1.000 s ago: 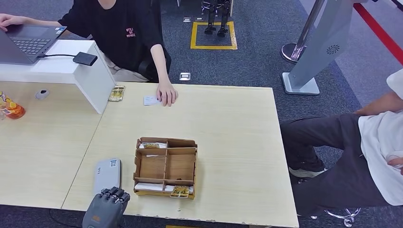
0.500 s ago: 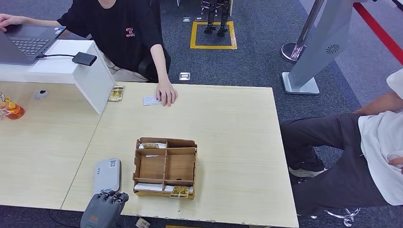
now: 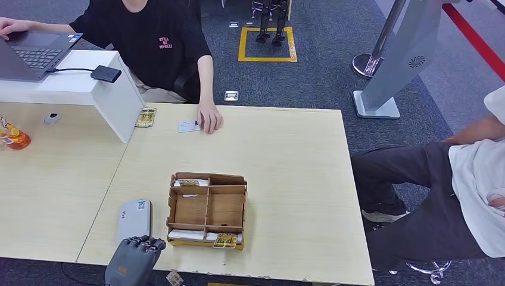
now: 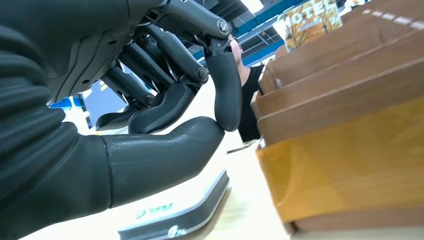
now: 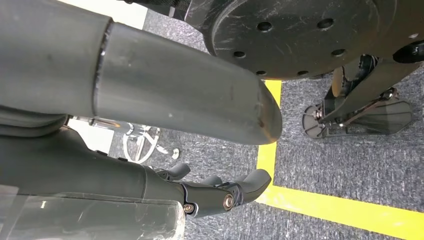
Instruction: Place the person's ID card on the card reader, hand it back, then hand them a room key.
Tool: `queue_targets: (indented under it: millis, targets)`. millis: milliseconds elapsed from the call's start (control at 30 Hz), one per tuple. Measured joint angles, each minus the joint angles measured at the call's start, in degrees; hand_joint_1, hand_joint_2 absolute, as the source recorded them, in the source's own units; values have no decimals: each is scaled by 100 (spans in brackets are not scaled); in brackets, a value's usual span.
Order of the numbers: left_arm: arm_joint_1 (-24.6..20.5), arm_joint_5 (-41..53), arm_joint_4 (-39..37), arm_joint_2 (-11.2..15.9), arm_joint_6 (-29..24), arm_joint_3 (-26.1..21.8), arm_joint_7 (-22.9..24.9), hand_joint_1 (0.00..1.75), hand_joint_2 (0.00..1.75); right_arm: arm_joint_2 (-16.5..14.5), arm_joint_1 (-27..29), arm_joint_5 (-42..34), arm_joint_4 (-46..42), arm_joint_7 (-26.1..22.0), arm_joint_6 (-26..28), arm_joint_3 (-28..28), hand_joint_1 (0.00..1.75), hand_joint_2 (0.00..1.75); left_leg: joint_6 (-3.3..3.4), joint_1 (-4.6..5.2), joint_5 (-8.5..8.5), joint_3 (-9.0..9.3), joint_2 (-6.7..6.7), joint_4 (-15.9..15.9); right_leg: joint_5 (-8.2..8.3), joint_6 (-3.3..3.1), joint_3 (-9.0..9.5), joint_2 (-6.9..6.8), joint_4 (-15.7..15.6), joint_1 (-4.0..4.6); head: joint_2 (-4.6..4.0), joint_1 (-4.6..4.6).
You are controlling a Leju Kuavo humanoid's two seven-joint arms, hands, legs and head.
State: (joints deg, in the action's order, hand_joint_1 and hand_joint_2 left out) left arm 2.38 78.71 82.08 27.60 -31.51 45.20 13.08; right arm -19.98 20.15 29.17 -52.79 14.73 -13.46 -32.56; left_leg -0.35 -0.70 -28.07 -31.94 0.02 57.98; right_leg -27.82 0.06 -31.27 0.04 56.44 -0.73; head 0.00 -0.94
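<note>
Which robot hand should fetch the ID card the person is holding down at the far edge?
Left, likely. The left robot hand is already at the table beside the card reader, while the right robot hand hangs over the floor.

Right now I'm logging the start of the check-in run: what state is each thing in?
ID card: flat on the table's far edge, under the person's hand.
Card reader: flat, nothing on it.
Wooden organizer: upright, cards in its near and far slots.
Left hand: fingers curled, holding nothing, by the reader.
Right hand: hanging over the floor, holding nothing.
</note>
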Motion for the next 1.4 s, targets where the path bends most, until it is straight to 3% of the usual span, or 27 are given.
queue_targets:
  millis: [267,300,400,433,467,633,967,1400]
  targets:
    - [-75,-25,-37,-76,13,0,-95,175,175,0,-23,86,42,-45,-48,-125,0,0,0,0,0,0,0,0,0,0,-1,0,0,0,0,0]
    - [-75,-27,-40,-81,13,0,-95,161,175,0,-23,97,46,-52,-52,-138,0,0,0,0,0,0,0,0,0,0,-1,0,0,0,0,0]
    - [-70,-36,-43,-92,-3,0,-95,55,175,-1,-22,110,56,-60,-57,-163,0,0,0,0,0,-1,0,0,-1,0,-1,0,0,0,0,0]
    - [-65,-39,-42,-94,-22,0,-93,32,175,-1,-21,105,57,-61,-55,-166,0,0,0,0,0,-1,0,0,-1,0,-1,0,0,0,0,0]
    - [-58,-42,-42,-95,-51,0,-89,28,175,-1,-19,92,57,-61,-49,-167,0,0,0,0,0,-1,0,0,-1,0,-1,0,0,0,0,0]
    - [4,10,49,-101,-299,-1,-39,17,175,-2,6,-82,54,-19,23,-148,0,0,0,0,0,0,0,0,-1,0,-1,0,0,0,0,0]
    - [68,93,493,-100,-467,-14,-109,14,175,-12,159,-389,-65,128,151,103,0,0,0,0,0,0,0,0,0,0,0,0,0,0,0,1]
    - [5,-2023,993,-1,298,-15,-1438,12,175,-16,313,-554,-293,235,184,315,0,0,0,0,0,0,0,0,0,0,-1,1,0,0,0,0]
